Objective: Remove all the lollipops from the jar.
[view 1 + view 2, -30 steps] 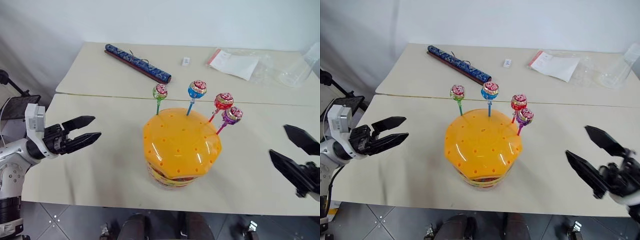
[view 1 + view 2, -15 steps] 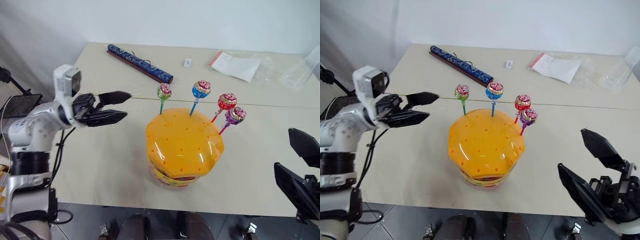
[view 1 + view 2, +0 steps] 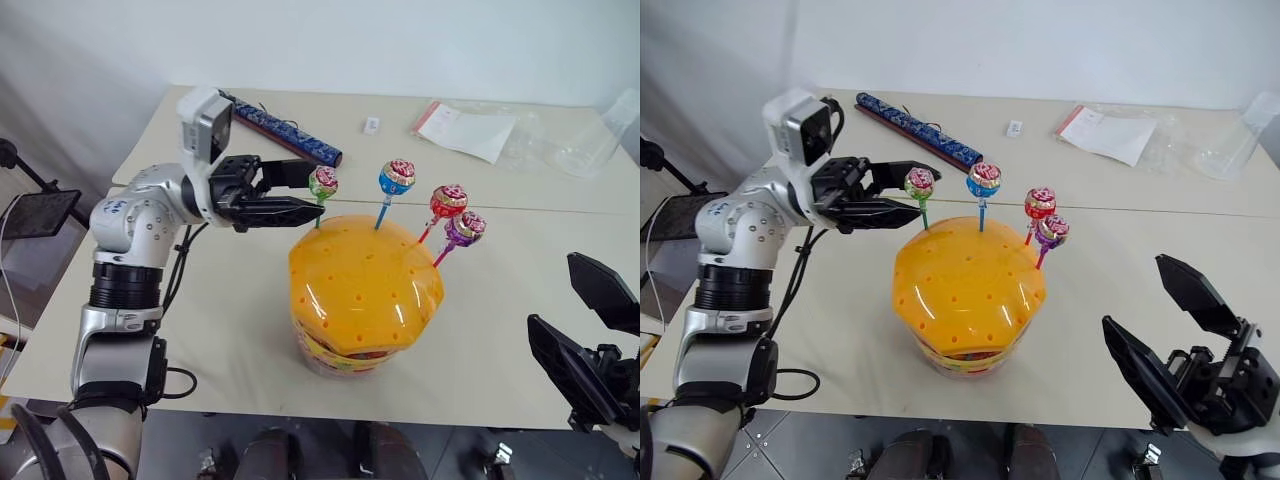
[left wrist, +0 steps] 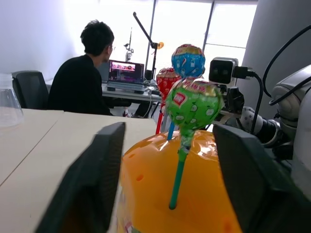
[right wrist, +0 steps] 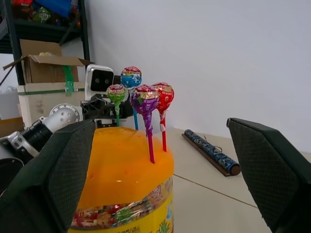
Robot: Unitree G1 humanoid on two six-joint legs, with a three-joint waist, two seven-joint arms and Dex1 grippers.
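The jar [image 3: 365,290] is a clear tub under a glossy orange holed dome in the middle of the near table. Four lollipops stand in the dome on their sticks: green [image 3: 322,183], blue [image 3: 396,177], red [image 3: 447,201] and purple [image 3: 467,228]. My left gripper [image 3: 316,192] reaches in level from the left, open. The green lollipop [image 4: 193,104] stands between its fingers [image 4: 92,184] with a gap on each side. My right gripper [image 3: 585,335] hangs wide open at the near right, apart from the jar, with nothing in it.
A long dark blue patterned tube [image 3: 285,131] lies on the far table, with a small white item [image 3: 371,124], a paper in a clear bag [image 3: 470,128] and a clear plastic container [image 3: 590,145]. A person [image 4: 87,77] sits at a laptop beyond the tables.
My left arm has swung up and to the right, from the table's left edge to the green lollipop, and its fingers have narrowed. The right gripper stays about where it was.
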